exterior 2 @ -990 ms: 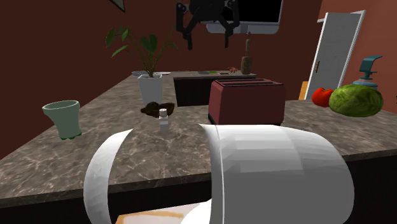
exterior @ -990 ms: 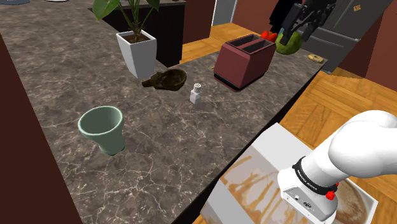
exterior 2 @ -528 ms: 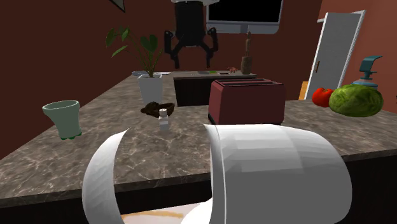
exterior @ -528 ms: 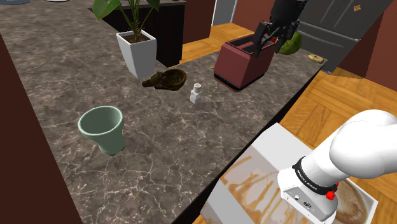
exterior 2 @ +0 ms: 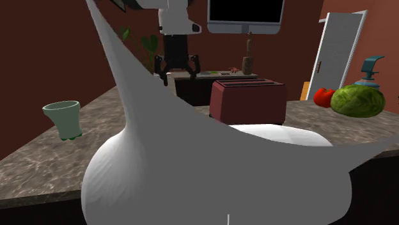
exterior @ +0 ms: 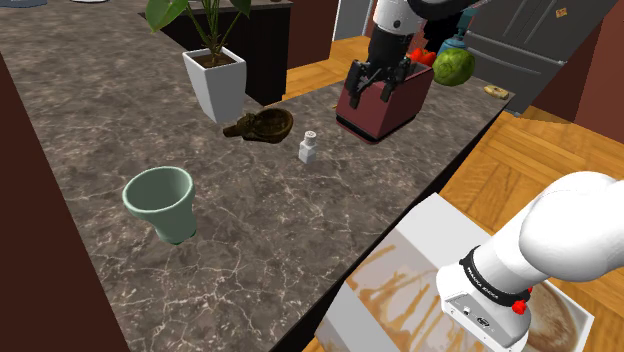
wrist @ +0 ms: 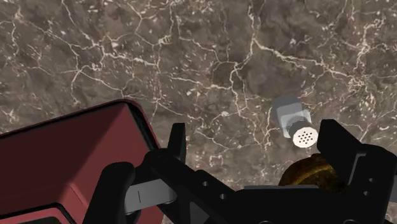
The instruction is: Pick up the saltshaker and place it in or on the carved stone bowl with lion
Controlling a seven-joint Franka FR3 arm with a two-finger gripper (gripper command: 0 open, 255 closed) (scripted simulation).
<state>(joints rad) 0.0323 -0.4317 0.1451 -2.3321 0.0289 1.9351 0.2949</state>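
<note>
The black gripper (exterior: 370, 93) (exterior 2: 179, 75) (wrist: 261, 149) hangs up in the air with its two fingers spread wide apart. Nothing is between them. In the shoulder view it is in front of the red toaster (exterior: 365, 118) (exterior 2: 249, 102) (wrist: 70, 159). From the wrist view it looks down at the dark stone counter (exterior: 250, 230) (exterior 2: 115, 121) (wrist: 191, 51), with the toaster next to one finger.

The saltshaker (exterior: 308, 146) (wrist: 294, 119) is near the other finger, but not between the two and not touching them. It is small and whitish, with little holes on top. It stands up straight on the counter, about halfway between the long edges, just beside the toaster.

The carved stone bowl (exterior: 262, 126) (wrist: 312, 173) is dark brown. It sits close to the saltshaker but does not touch it, on the side away from the stand's edge. In the wrist view a finger covers part of it.

A leafy plant in a white pot (exterior: 216, 82) stands past the bowl, near the far long edge of the counter. A light green cup (exterior: 162, 203) (exterior 2: 64, 119) stands well apart from the saltshaker, more to the shoulder view's left.

The toaster is set back from the edge by the stand (exterior: 400, 290). A round green vegetable (exterior: 453, 66) (exterior 2: 358, 100) and a red tomato (exterior 2: 324, 96) sit beyond the toaster. The big white arm (exterior: 570, 235) (exterior 2: 192, 160) goes up from the stand
</note>
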